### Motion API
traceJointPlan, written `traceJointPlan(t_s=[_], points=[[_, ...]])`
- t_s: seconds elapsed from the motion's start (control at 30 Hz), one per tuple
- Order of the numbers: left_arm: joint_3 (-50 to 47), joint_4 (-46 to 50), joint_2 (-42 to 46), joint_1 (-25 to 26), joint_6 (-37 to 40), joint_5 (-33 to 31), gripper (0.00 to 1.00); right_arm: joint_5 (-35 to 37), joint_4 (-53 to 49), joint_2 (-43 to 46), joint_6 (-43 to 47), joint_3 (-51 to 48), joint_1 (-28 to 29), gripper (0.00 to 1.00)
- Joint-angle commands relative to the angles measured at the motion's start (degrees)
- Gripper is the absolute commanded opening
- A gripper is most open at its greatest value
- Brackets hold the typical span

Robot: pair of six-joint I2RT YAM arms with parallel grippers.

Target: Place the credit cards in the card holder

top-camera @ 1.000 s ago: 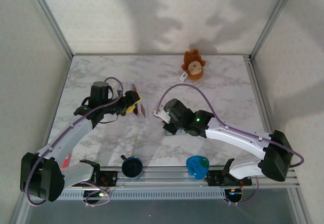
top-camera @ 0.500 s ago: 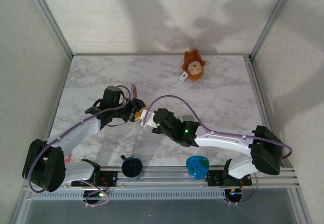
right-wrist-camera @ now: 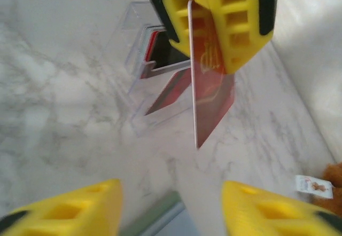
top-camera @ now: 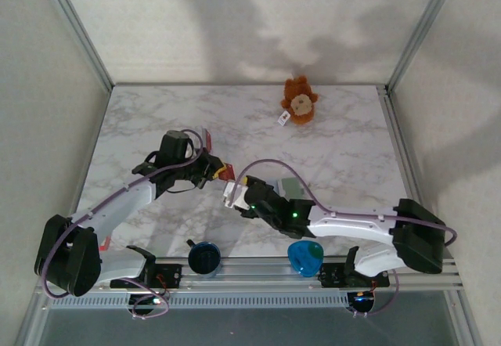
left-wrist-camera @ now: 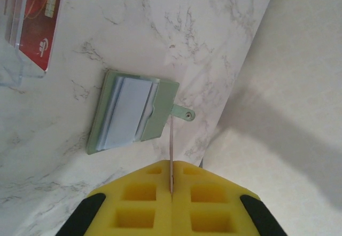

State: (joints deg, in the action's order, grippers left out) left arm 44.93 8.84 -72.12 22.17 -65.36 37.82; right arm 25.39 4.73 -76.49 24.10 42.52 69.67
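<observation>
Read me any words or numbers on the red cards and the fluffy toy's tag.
No text is readable anywhere.
Held red card, in the left claw: gold marks, blurred.
Second red card, in the clear stand: white logo, too small.
Plush toy's tag: blurred.

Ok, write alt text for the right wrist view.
A thin red rectangular card hangs edge-on, pinched between the left claw's yellow fingers at the top. Behind it, a clear plastic display stand on the white marbled table holds another red card; the right claw's own yellow fingers stand apart below.
</observation>
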Motion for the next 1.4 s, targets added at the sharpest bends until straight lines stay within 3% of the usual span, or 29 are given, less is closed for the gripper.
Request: traceJointPlan(t_s=[0.0, 0.07, 0.23, 0.3, 0.4, 0.6, 0.77, 0.83, 0.97, 1.03, 1.13, 1.37], points=[[2.8, -1.1, -0.2, 1.4, 6.5, -2.1, 0.0, -9.6, -3.8, 7.8, -11.8, -2.8, -1.9, 0.62], [3.7, -3.1, -0.1, 3.1, 13.4, -2.1, 0.0, -13.5, -6.0, 12.4, -21.9, -4.3, -5.2, 0.69], [3.4, -9.5, 0.3, 7.5, 23.7, -3.3, 0.0, -33.2, -11.8, 18.2, -44.5, -3.6, -19.3, 0.64], [2.8, -12.9, -0.4, 8.5, 25.1, -1.8, 0.0, -46.2, -11.0, 16.5, -49.5, -2.8, -24.6, 0.64], [1.1, -18.9, -0.4, 9.5, 23.4, -0.1, 0.0, -59.6, -3.9, 12.8, -59.2, -4.0, -30.1, 0.62], [1.6, -25.9, -1.0, 11.7, 19.2, 3.8, 0.01, -75.2, 15.3, 11.3, -72.9, -8.4, -36.6, 0.64], [0.6, -34.0, -2.6, 12.5, 14.5, 7.2, 0.01, -78.9, 22.5, 10.9, -78.5, -7.7, -37.7, 0.63], [0.1, -35.7, -2.7, 12.6, 13.4, 7.4, 0.01, -78.8, 23.7, 11.1, -79.4, -7.3, -38.0, 0.58], [-0.1, -37.2, -3.1, 12.7, 12.7, 7.2, 0.03, -77.3, 21.8, 11.7, -78.9, -6.9, -38.8, 0.27], [0.0, -36.6, -3.0, 12.6, 12.7, 7.0, 0.15, -77.0, 19.4, 12.1, -77.5, -6.7, -39.2, 0.17], [-0.2, -34.5, -2.3, 12.5, 14.0, 6.3, 0.23, -78.2, 14.1, 12.0, -73.7, -5.7, -39.9, 0.0], [-1.1, -29.6, -0.5, 11.9, 16.8, 8.5, 0.28, -82.4, 5.4, 12.5, -67.1, -4.1, -40.3, 0.0]])
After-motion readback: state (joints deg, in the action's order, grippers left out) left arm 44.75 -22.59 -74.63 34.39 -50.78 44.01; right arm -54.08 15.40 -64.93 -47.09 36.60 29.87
